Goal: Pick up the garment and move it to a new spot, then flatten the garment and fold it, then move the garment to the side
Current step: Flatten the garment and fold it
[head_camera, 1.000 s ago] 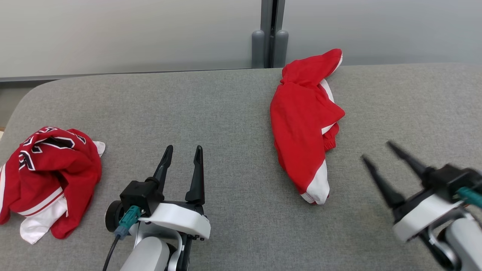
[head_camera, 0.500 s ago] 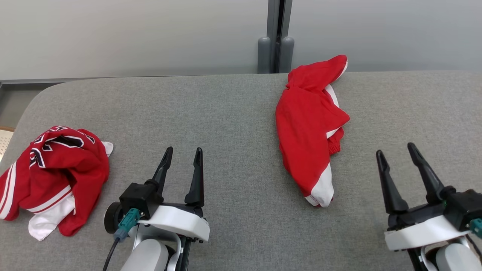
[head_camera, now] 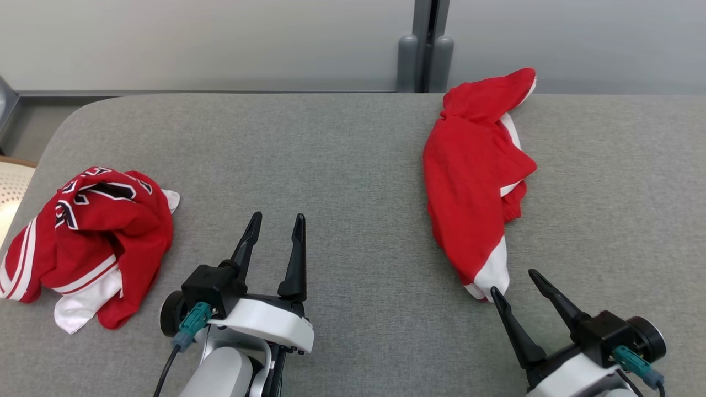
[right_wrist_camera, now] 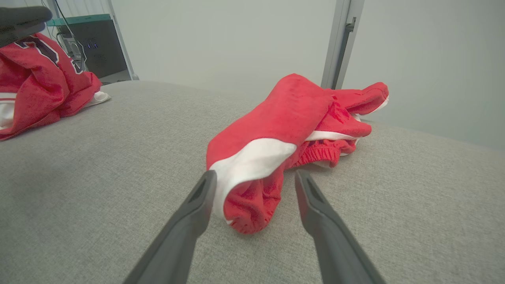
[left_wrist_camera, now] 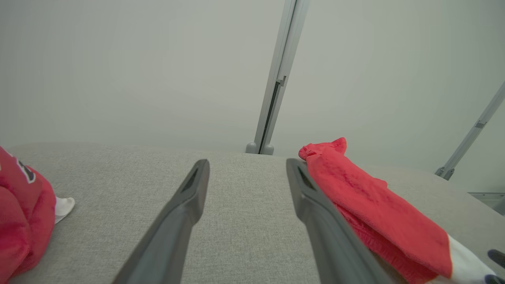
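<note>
Head view: red shorts [head_camera: 474, 187] lie on the grey tabletop [head_camera: 342, 165], right gripper [head_camera: 512, 280] at their white hem; red jersey [head_camera: 94, 242] far left.
Left wrist view: left gripper [left_wrist_camera: 247, 161] fingers [left_wrist_camera: 185, 205] apart above the tabletop.
Right wrist view: fingers apart, flanking the hem.

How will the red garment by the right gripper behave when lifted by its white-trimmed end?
Probably floppy: the red garment lies in loose folds, so the rest should hang and unfurl below the closed right gripper. Likely light, being thin cloth. Its far end may drag on the textured grey surface.
</note>
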